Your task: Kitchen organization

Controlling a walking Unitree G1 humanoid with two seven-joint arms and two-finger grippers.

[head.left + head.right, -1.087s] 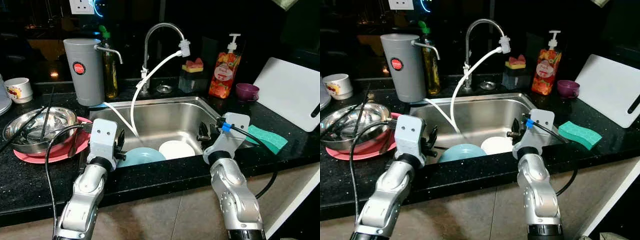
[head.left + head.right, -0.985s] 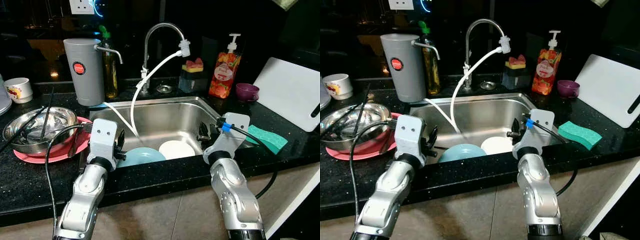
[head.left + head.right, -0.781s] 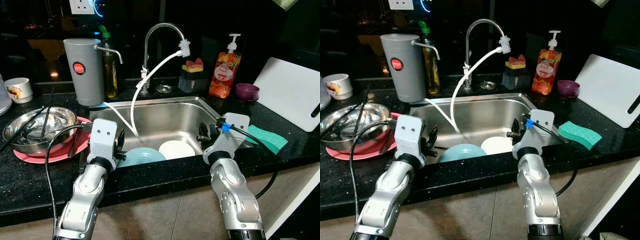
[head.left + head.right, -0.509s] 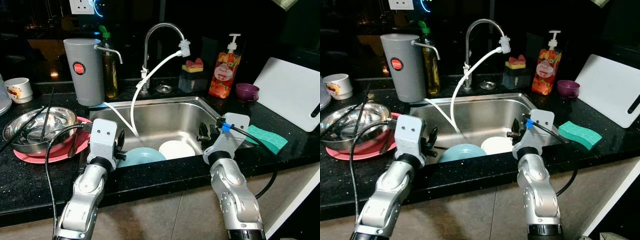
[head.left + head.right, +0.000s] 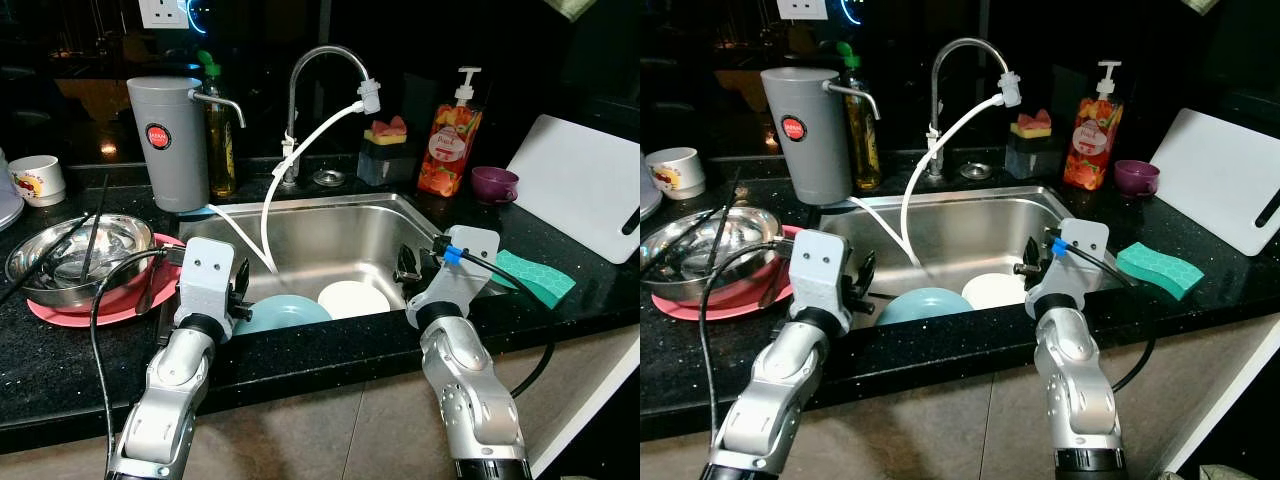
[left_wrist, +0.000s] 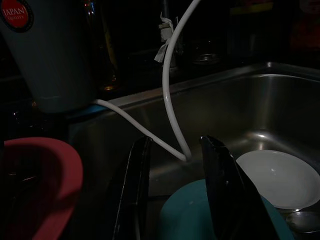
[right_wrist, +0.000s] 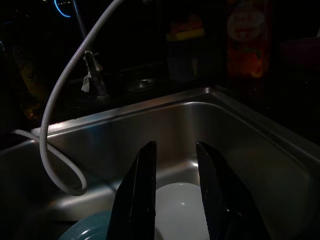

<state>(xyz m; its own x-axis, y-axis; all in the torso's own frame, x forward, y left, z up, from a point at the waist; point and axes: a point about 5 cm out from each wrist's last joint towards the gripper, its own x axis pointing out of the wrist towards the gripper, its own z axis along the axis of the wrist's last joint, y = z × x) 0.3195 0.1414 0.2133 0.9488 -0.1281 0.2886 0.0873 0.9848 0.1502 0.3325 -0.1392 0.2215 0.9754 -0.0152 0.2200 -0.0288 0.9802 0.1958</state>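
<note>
Sink (image 5: pixel 330 225): steel basin at frame centre, set in a black counter.
Teal bowl (image 5: pixel 283 312): lower centre of the basin, at the near wall.
White plate (image 5: pixel 353 298): just right of the teal bowl, touching it.
Left gripper (image 6: pixel 175 192): above the sink's near left corner, fingers parted with a narrow gap, holding nothing.
Right gripper (image 7: pixel 175 192): above the sink's right edge, over the white plate, fingers slightly apart, empty.
Hose (image 5: pixel 300 165): white, hangs from the tap into the basin.
Sponge (image 5: pixel 535 277): green, right of the sink.

Teal plate (image 5: pixel 283 312) half behind counter edge (image 5: pixel 330 345)
</note>
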